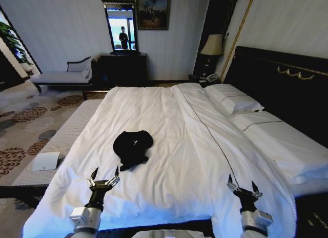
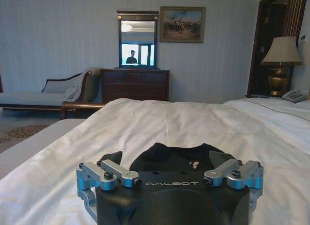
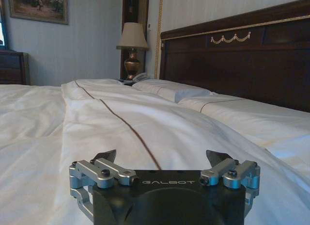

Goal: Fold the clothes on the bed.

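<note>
Black T-shirt [image 1: 132,147], bunched in a loose rounded heap on the white duvet of the bed [image 1: 169,192], roughly mid-mattress and toward the foot side. Not spread flat, no crisp fold lines showing; by the look of it, folding not yet begun, with flattening and every fold still ahead. Left hand [image 1: 104,177] just short of the T-shirt, on its near side, fingers spread apart, holding nothing; in the left wrist view the T-shirt [image 2: 174,158] lying directly beyond those parted fingers. Right hand [image 1: 242,186] well apart from the T-shirt, toward the pillow side, also spread open and empty, low over the duvet. Plenty of bare duvet all round the T-shirt for laying it out; bed's edges and pillows [image 1: 236,100] far from it.
</note>
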{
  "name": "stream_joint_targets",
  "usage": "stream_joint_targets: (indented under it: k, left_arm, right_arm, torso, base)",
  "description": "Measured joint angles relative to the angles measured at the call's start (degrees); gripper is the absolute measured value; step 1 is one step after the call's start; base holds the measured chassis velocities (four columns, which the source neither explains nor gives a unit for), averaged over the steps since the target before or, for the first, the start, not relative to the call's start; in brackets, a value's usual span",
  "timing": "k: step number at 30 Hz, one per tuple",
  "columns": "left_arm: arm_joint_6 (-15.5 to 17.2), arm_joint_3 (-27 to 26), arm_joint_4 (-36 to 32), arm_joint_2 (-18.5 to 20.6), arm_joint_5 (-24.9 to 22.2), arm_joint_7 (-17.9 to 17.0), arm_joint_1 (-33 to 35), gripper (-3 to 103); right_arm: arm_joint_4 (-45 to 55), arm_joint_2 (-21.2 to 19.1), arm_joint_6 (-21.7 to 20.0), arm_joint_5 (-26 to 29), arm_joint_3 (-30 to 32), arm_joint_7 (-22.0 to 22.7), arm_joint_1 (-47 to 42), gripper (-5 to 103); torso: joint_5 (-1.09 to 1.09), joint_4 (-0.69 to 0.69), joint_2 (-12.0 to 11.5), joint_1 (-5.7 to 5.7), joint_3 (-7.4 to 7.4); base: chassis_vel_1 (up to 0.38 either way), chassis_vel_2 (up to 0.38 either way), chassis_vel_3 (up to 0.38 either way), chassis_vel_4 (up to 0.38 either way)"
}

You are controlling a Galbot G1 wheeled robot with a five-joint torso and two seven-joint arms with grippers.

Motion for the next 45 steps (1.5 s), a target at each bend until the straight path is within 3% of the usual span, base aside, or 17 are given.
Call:
stream_joint_targets:
  k: [37, 45]
  left_arm:
    - [-0.39, -0.83, -0.15, -0.13, -0.41, -0.02, 0.46, 100]
    - [-0.41, -0.64, -0.26, -0.25, -0.27, -0.02, 0.51, 100]
  right_arm:
    - [-0.57, 0.94, 0.42, -3.33, -2.76, 0.67, 0.31, 100]
    - [-1.42, 1.51, 2.44, -4.79, -3.9, 1.4, 0.58, 100]
  torso:
    - [0.0, 0.0, 0.0, 0.0, 0.0]
    - [0.01, 0.0, 0.0, 0.0, 0.0]
  base:
    - [0.085, 0.086, -0.079, -0.083]
    - [0.022, 0.03, -0.017, -0.03]
